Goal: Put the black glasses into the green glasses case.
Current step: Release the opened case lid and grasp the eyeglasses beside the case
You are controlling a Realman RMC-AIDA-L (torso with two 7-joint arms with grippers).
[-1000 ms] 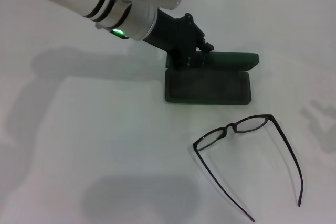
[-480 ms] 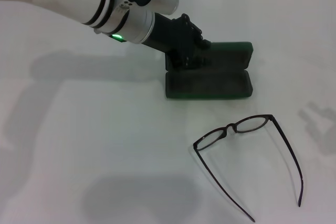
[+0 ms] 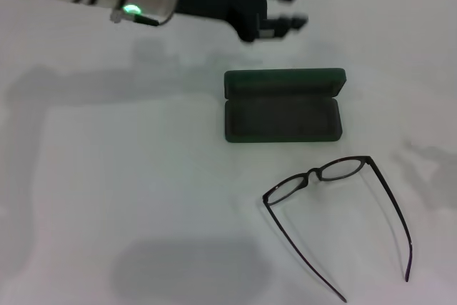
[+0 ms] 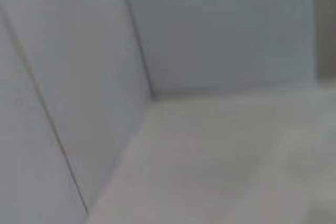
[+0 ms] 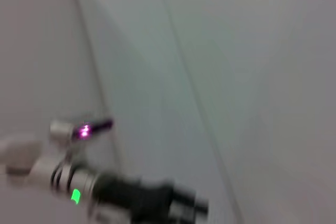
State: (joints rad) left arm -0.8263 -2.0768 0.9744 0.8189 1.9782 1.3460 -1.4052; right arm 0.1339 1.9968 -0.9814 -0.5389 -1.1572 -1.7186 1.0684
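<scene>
One pair of black glasses [image 3: 335, 201], thin-framed with temple arms unfolded, is lying on the white table [image 3: 128, 205] just in front of the green glasses case [image 3: 283, 105], which is sitting open, dark inside showing. The left gripper [image 3: 285, 11] is hovering beyond the case, fingers spread, holding nothing

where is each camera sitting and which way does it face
Head view: on the robot's head, looking forward and down at the white table, the open green glasses case, the black glasses; the left gripper shows, open, beyond the case.
Left wrist view: on the left wrist, facing wall panels and bare table; no robot parts show.
Right wrist view: on the right wrist, facing wall panels; the left arm shows farther off.
Shared: the left arm, in the head and right wrist views.
</scene>
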